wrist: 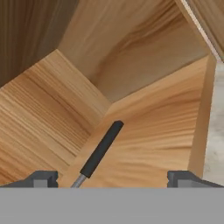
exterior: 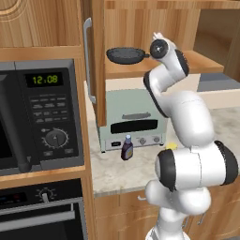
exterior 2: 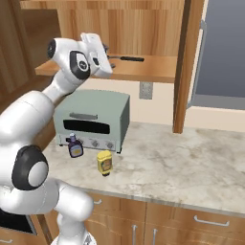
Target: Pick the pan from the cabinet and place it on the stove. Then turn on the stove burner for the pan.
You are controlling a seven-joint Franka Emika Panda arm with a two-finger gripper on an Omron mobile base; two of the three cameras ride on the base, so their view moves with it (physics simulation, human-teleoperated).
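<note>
- Pan (exterior: 125,56) sits on the shelf of the open cabinet (exterior: 154,65), above the toaster oven (exterior: 133,119). Its handle (wrist: 101,148) points right along the shelf.
- Gripper (wrist: 112,179) is at the shelf, fingers spread wide, nothing between them. In the hand view the handle runs diagonally up from between the two tips.
- Step in hand, as I read it: line up on the handle and pinch it.
- Handle is skewed to the finger axis, so I'd roll the wrist until the fingers straddle it square, then ease forward.
- I'd grab the black grip close to the bowl; an end grab likely lets the pan droop.
- Open door (exterior: 96,61) is close on the pan's side, so I'd draw straight out before swinging.
- Stove is out of frame; base will need to move later.
</note>
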